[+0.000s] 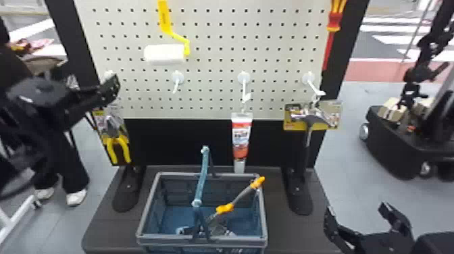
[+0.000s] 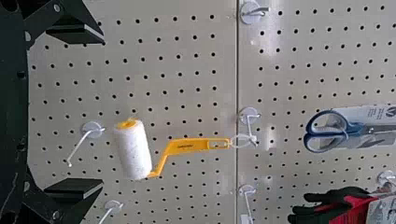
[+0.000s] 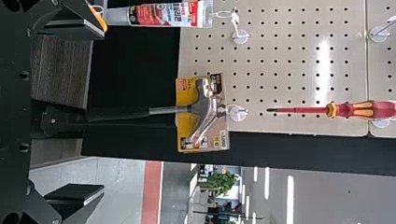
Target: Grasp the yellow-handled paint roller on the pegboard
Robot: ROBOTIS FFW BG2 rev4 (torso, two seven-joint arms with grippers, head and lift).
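Head view, left side: left gripper (image 1: 109, 86) raised beside the left edge of the pegboard (image 1: 236, 50), about level with the board's lower half, aimed at it. Jaws spread wide, gripping nothing. Higher up and to the right, well apart: yellow-handled paint roller (image 1: 165, 53), hung by its handle from a hook (image 2: 246, 140), white sleeve lowest. From the left wrist, framed between the two fingers (image 2: 74, 189), untouched. Right gripper (image 1: 363, 224) parked low by the right end of the table (image 1: 304, 236), jaws likewise apart, empty.

Grey floor (image 1: 351, 175) surrounds a black table (image 1: 111, 231), with a red strip (image 1: 375, 71) beyond.
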